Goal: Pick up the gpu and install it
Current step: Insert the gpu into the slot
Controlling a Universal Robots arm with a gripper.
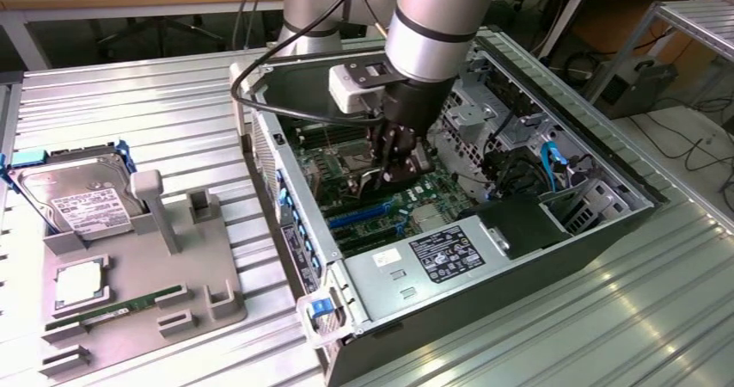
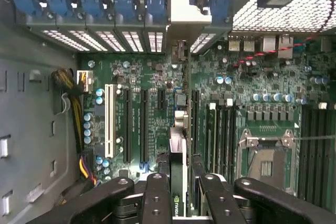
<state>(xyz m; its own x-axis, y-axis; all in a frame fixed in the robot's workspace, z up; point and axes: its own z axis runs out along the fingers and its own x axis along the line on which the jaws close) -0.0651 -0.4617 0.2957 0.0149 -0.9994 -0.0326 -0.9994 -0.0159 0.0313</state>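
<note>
Black card edge-on between the fingers, that's the gpu [image 2: 178, 182], and it's already down inside the open case [image 1: 344, 275], so the pick-up part is clearly done. The gripper [image 2: 181, 195] sits partly closed, clamped on the card from both sides; in the wrist view you can see the dark fingers [image 2: 157, 192] at the bottom centre of the frame with the card running up between them toward the silver bracket [image 2: 181, 17] at the case's back wall, upper centre.

In the exterior view the gripper [image 1: 396, 159] is in the middle of the frame, low over the green motherboard [image 1: 401, 202], just above the blue slots [image 1: 361, 215]. The card looks lined up along a slot, beside the black slots [image 2: 142, 124] and the white one [image 2: 109, 121].

Whether it's actually seated I can't tell, the contact edge is hidden under the card. My guess is it's at the insertion stage, mostly there but not released.

Over at the exterior view's left, the grey tray [image 1: 137, 275] has the hard drive [image 1: 75, 198] and memory stick [image 1: 115, 310] sitting in it.
</note>
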